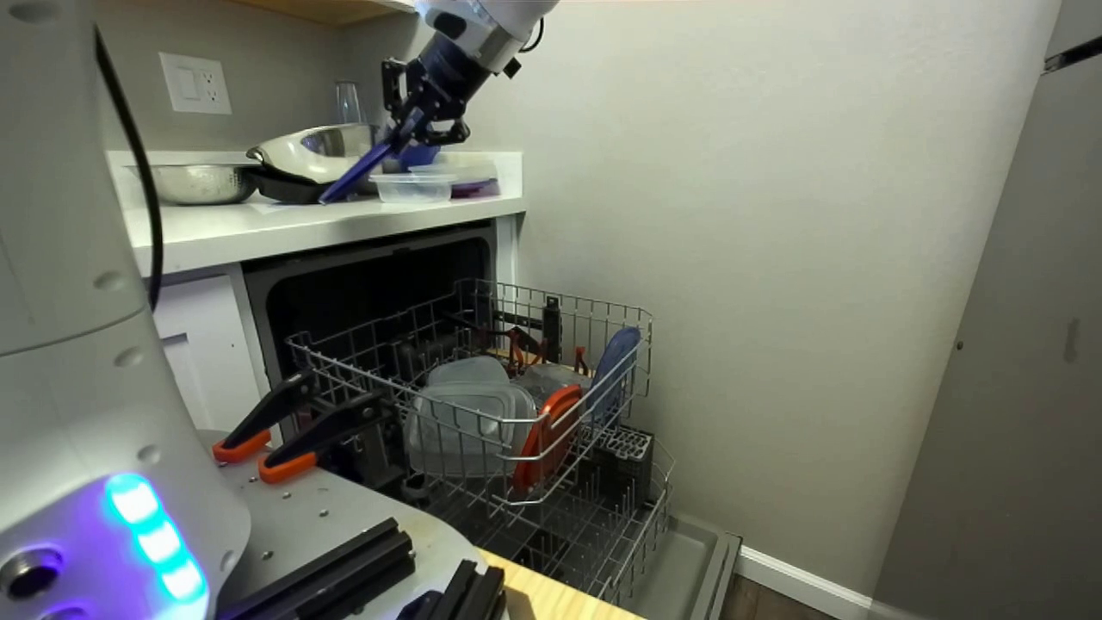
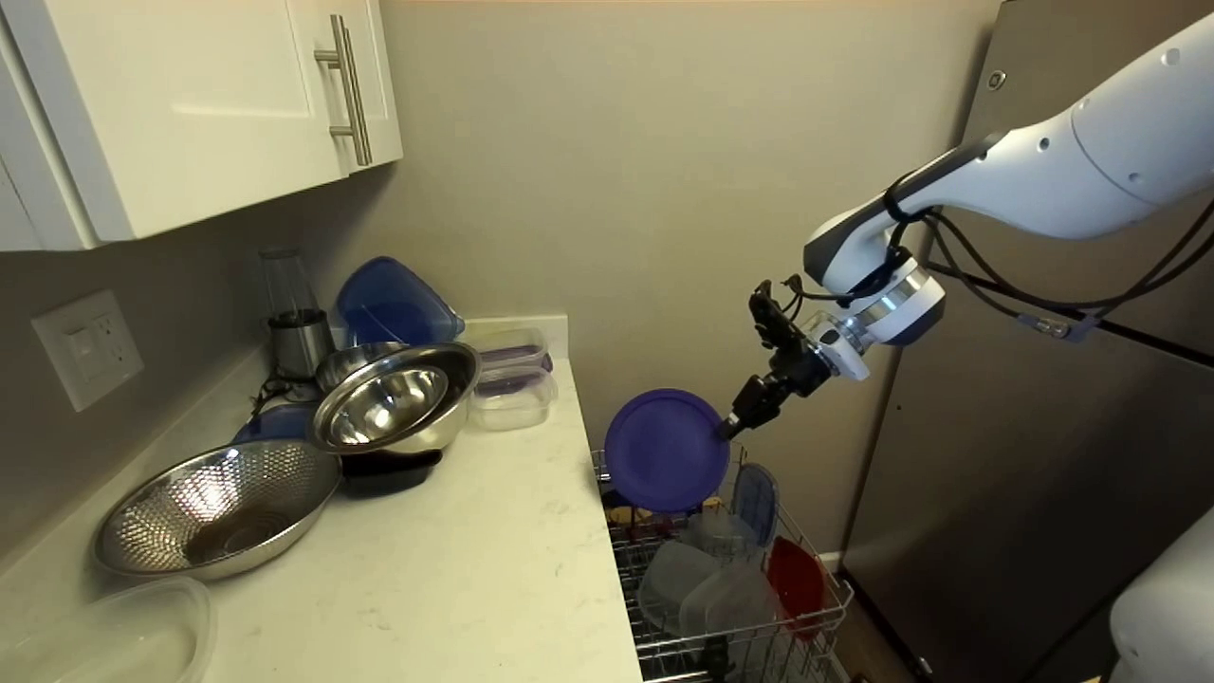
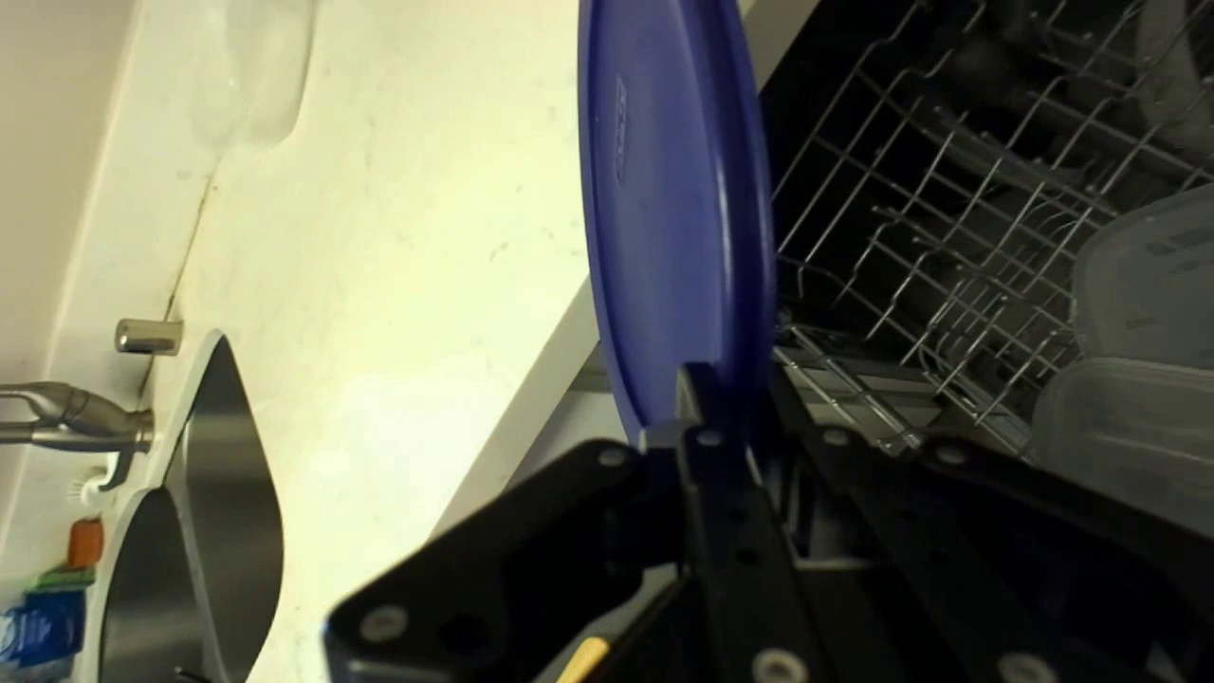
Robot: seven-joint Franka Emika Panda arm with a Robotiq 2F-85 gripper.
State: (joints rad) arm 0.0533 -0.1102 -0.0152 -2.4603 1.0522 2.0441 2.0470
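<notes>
Black, jointed fingers (image 3: 718,484) are drawn together on a lid (image 2: 667,451), pinched by its rim; it lies at 8 o'clock from them in an exterior view and projects toward 12 o'clock in the wrist view. The lid is tilted and held in the air. The step in hand is judged to be the carrying of this lid; the next move appears to call for a firm pinch and close control of the wrist angle, since a disc gripped at one edge could pivot. It is a smooth, blue-violet round, apparently plastic, with a raised rim and an embossed mark too small to read.

At 5 o'clock from the lid in both exterior views, and lower, stands a rack (image 1: 594,317) of thin metal wire; it bears translucent, round-cornered tubs (image 1: 469,430), a curved red lid (image 1: 549,435) and a blue lid (image 1: 618,370) set on edge. At 9 o'clock from the lid in the wrist view extends the table (image 3: 427,190), pale, smooth and faintly marked. On it, at 10 o'clock from the lid in an exterior view, stand clear boxes (image 2: 512,411); farther off are nested steel bowls (image 2: 450,403), mirror-bright and tipped, and, at 9 o'clock, a wide bowl (image 2: 204,489) whose metal wall is either dimpled or pierced; which, cannot be told.
</notes>
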